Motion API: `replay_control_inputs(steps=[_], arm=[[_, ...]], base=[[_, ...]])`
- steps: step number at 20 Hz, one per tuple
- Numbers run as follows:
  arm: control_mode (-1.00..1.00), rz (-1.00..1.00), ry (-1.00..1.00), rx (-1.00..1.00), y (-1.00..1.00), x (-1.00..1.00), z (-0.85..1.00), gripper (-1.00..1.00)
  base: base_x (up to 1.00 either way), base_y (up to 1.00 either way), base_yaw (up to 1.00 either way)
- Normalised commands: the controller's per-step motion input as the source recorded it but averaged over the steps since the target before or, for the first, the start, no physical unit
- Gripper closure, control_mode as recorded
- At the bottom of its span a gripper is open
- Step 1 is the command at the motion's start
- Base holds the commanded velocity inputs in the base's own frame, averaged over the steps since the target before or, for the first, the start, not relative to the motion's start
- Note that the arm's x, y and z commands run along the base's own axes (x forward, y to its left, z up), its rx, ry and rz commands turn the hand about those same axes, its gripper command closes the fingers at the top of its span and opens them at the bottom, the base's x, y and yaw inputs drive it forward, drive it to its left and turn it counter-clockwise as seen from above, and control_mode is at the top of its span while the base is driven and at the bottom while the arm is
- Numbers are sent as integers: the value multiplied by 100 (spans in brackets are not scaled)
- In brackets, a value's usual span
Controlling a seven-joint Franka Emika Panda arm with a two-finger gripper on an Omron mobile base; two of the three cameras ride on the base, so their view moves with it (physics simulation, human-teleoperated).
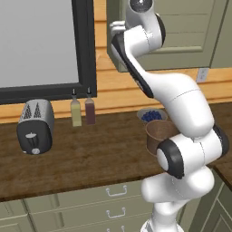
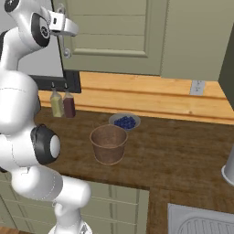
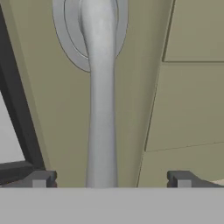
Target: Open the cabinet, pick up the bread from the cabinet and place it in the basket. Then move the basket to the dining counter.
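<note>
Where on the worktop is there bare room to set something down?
Bare wood runs between the toaster and the basket, in front of the two bottles. More lies right of the basket, toward the sink. It is crowded where the berry bowl sits close behind the basket.

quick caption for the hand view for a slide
Open gripper lined up on the cabinet door's silver bar handle, one fingertip either side, door shut.
</note>
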Motion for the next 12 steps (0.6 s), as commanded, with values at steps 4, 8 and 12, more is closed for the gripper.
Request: replay_control_inputs(steps=[4,8,12], arm=[[-100,0,0,0,2,30,0,-100],[-100,1,0,0,6,32,0,100],[-100,0,0,0,3,24,0,100]], base=[[0,0,0],[0,0,0],[0,0,0]])
